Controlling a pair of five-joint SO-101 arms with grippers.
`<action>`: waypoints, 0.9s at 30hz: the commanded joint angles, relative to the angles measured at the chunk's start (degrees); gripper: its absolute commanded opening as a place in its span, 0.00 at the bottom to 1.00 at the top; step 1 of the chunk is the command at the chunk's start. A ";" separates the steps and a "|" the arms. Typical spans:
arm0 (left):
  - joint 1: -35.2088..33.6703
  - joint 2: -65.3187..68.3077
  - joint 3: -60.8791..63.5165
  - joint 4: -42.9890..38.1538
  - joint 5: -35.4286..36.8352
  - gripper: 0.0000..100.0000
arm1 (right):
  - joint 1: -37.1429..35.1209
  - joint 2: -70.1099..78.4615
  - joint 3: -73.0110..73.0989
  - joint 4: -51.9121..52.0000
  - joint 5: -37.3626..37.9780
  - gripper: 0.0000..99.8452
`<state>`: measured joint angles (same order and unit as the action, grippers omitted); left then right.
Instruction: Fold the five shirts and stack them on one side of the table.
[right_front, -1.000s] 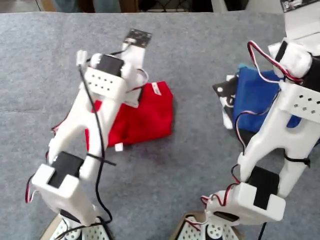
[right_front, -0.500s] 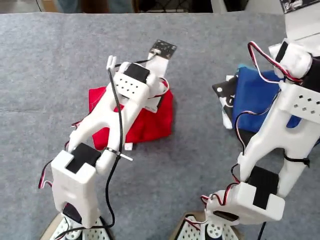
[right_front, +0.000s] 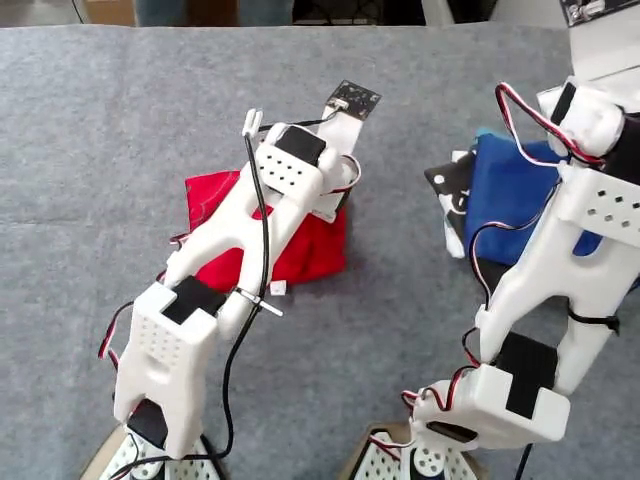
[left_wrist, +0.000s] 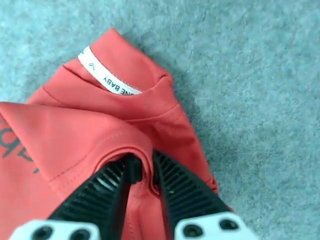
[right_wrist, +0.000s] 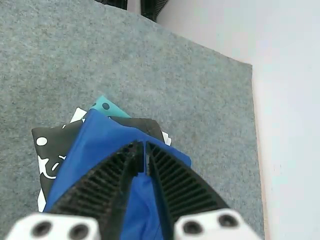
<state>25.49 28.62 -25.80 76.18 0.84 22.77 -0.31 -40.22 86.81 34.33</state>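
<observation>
Moving rightward since before, left pincer (left_wrist: 142, 170) clamped on red shirt (left_wrist: 75, 130); right pincer (right_wrist: 140, 155) closed over blue shirt (right_wrist: 95, 145)

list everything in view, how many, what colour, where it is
red shirt: 1, red, mid-table, under the left arm
blue shirt: 1, blue, top of the stack on the right side
patterned shirt: 1, black with white print, under the blue shirt
teal shirt: 1, teal, corner peeking from the stack
table: 1, grey cover
left gripper: 1, black jaws, shut on a fold of the red shirt
right gripper: 1, black jaws, shut, over the blue shirt
</observation>
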 joint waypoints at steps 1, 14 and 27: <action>0.75 -0.26 -4.18 -0.70 0.35 0.03 | -0.70 -2.07 -2.07 -1.23 0.26 0.02; -5.93 -0.70 -11.82 3.16 10.99 0.24 | -6.24 -2.07 1.01 -1.49 1.76 0.02; -38.20 4.57 -15.52 13.01 14.86 0.03 | -38.33 4.18 19.03 -3.16 10.37 0.02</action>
<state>-6.07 32.84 -44.79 90.95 15.16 -7.82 1.63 -23.52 86.11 43.21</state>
